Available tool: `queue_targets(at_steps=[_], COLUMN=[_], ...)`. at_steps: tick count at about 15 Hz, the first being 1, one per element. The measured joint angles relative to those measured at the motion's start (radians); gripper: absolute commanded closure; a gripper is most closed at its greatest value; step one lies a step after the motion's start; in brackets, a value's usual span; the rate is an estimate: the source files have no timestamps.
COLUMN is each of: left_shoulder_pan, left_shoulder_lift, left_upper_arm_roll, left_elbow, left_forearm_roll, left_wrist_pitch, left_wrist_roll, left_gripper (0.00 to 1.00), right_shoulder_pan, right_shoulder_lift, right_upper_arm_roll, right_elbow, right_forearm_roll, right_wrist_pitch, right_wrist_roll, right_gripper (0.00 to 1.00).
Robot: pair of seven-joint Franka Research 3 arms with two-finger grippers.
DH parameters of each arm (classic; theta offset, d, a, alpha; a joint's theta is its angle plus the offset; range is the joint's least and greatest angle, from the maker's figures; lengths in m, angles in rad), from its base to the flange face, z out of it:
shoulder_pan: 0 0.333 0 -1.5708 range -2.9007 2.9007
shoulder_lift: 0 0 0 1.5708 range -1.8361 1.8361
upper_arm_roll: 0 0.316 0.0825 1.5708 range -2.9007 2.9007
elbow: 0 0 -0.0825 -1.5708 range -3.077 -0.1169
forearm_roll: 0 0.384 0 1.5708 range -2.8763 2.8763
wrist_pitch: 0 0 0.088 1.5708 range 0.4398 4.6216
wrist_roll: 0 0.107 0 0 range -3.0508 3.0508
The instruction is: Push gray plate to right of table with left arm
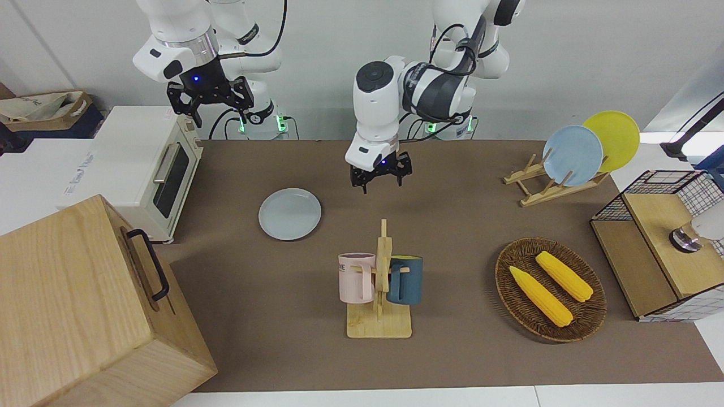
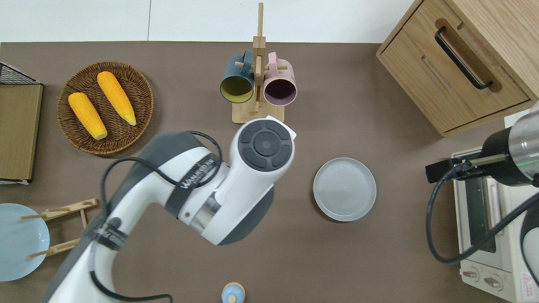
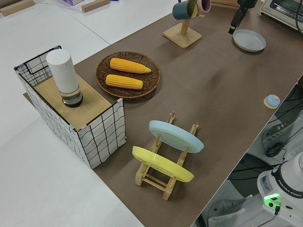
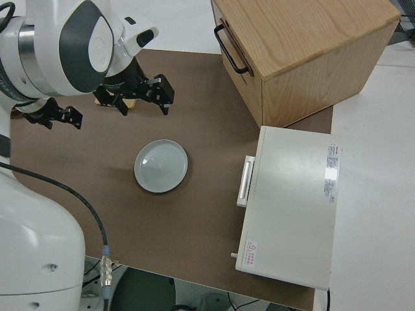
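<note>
The gray plate (image 1: 289, 213) (image 2: 344, 189) (image 4: 161, 166) (image 3: 249, 40) lies flat on the brown table (image 1: 464, 226), toward the right arm's end, with nothing touching it. My left gripper (image 1: 380, 182) (image 4: 141, 102) hangs open and empty in the air. It is beside the plate toward the left arm's end, a plate's width from its rim. In the overhead view the left arm's wrist (image 2: 265, 145) hides the gripper, over the table just nearer to the robots than the mug rack. The right gripper (image 1: 210, 104) is parked, open and empty.
A wooden mug rack (image 1: 379, 282) carries a pink and a dark blue mug. A toaster oven (image 1: 153, 169) and a wooden cabinet (image 1: 85, 305) stand at the right arm's end. A corn basket (image 1: 550, 288), a plate rack (image 1: 571, 164) and a wire box (image 1: 662, 249) fill the left arm's end.
</note>
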Motion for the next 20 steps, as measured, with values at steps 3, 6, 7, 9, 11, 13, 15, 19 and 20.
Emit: queue_targets(at_steps=[3, 6, 7, 9, 11, 13, 15, 19, 20], left_shoulder_pan=[0.106, 0.212, 0.25, 0.322, 0.393, 0.461, 0.514, 0.547, 0.547], left_shoulder_lift=[-0.076, -0.15, -0.17, -0.196, -0.212, -0.225, -0.234, -0.236, -0.236], left_upper_arm_roll=[0.003, 0.006, 0.007, 0.008, 0.01, 0.011, 0.012, 0.012, 0.012], left_elbow=[0.01, 0.01, 0.01, 0.01, 0.01, 0.01, 0.01, 0.003, -0.003], left_forearm_roll=[-0.015, -0.026, -0.033, -0.046, -0.051, -0.054, -0.058, -0.081, -0.085], left_wrist_pitch=[-0.106, -0.164, -0.177, -0.191, -0.209, -0.224, -0.227, -0.226, -0.221], left_wrist_roll=[0.172, 0.312, 0.355, 0.444, 0.54, 0.634, 0.705, 0.771, 0.776], left_gripper=[0.01, 0.01, 0.01, 0.01, 0.01, 0.01, 0.01, 0.01, 0.01], right_shoulder_pan=[0.0, 0.0, 0.0, 0.0, 0.0, 0.0, 0.0, 0.0, 0.0], right_shoulder_lift=[0.0, 0.0, 0.0, 0.0, 0.0, 0.0, 0.0, 0.0, 0.0], right_upper_arm_roll=[0.0, 0.0, 0.0, 0.0, 0.0, 0.0, 0.0, 0.0, 0.0], right_elbow=[0.0, 0.0, 0.0, 0.0, 0.0, 0.0, 0.0, 0.0, 0.0], right_forearm_roll=[0.0, 0.0, 0.0, 0.0, 0.0, 0.0, 0.0, 0.0, 0.0], right_wrist_pitch=[0.0, 0.0, 0.0, 0.0, 0.0, 0.0, 0.0, 0.0, 0.0], right_wrist_roll=[0.0, 0.0, 0.0, 0.0, 0.0, 0.0, 0.0, 0.0, 0.0], right_gripper=[0.017, 0.017, 0.017, 0.017, 0.017, 0.017, 0.017, 0.017, 0.017])
